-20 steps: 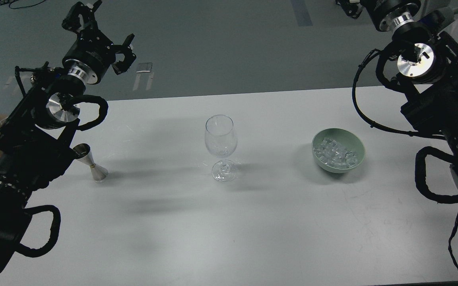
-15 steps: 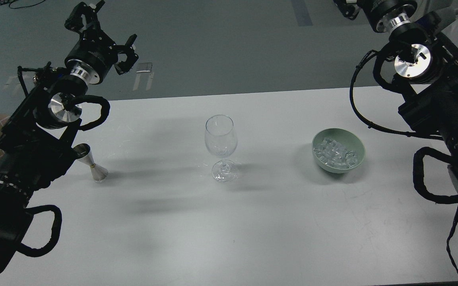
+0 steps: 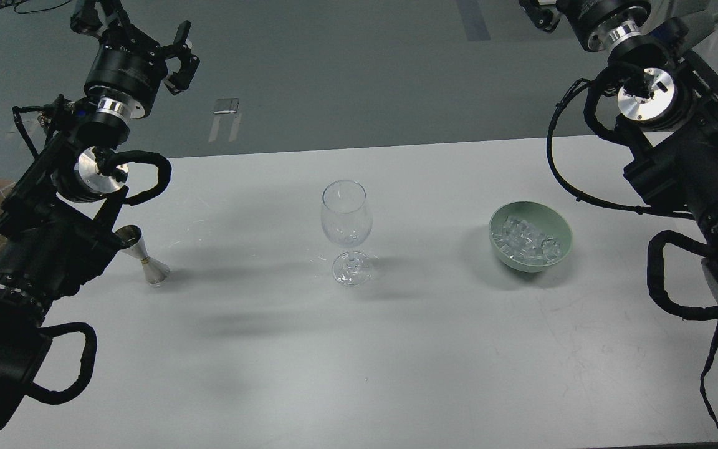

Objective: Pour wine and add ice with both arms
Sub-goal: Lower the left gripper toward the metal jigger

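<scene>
Glassy ice [image 3: 528,242] in green bowl [image 3: 560,219] | far below right tool [image 3: 536,9]

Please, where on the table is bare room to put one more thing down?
The wide near strip of the table, in front of the wine glass, is bare. The gaps from the glass to the jigger and to the green bowl of ice are bare too. Crowded: the left edge, where the left arm overhangs the jigger.
</scene>
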You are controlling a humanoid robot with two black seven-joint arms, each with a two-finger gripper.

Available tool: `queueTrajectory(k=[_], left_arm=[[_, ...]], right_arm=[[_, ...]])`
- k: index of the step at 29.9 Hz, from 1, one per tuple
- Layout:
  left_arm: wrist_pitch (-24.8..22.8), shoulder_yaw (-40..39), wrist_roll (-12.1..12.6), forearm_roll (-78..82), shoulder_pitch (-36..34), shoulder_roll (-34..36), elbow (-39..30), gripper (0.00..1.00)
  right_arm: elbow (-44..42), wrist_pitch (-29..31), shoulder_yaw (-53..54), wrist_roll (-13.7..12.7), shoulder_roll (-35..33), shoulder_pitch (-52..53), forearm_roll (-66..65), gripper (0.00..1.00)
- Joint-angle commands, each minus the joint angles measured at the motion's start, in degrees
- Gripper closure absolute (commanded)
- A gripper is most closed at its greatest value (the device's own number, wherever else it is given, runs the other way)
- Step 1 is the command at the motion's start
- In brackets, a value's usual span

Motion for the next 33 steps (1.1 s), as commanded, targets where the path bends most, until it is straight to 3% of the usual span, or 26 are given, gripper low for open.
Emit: queueTrajectory(k=[1, 8, 17, 22, 24, 29, 33], left_arm=[[-1.1, -0.9, 0.8, -0.7, 0.0, -0.3, 0.2, 0.02], [-0.3, -0.7, 5.5, -3.8, 1.4, -1.5, 0.9, 0.02], [3.8, 0.0, 6.1, -3.8, 1.4, -1.1, -0.5, 0.02], [4.5, -1.1, 7.2, -5.4, 6.9, 4.2, -11.3, 0.02], [5.2, -1.1, 9.2, -12.4, 10.5, 7.2, -18.7, 0.02], [7.6, -1.2, 13.4, -21.3, 15.6, 14.2, -27.7, 0.02], [10.1, -4.4, 13.7, -25.4, 22.9, 20.4, -37.8, 0.02]], right_arm=[[0.1, -0.1, 0.3, 0.0, 0.0, -0.4, 0.1, 0.00], [-0.2, 0.1, 0.2, 0.0, -0.5, -1.0, 0.1, 0.00], [0.4, 0.5, 0.1, -0.1, -0.5, -1.4, 0.1, 0.00], [2.0, 0.5, 0.3, -0.1, -1.7, -3.6, 0.1, 0.00], [1.9, 0.2, 0.3, -0.1, -2.9, -3.6, 0.1, 0.00], [2.0, 0.3, 0.2, -0.1, -3.1, -3.7, 0.1, 0.00], [1.7, 0.0, 0.3, 0.0, -3.2, -3.7, 0.1, 0.00]])
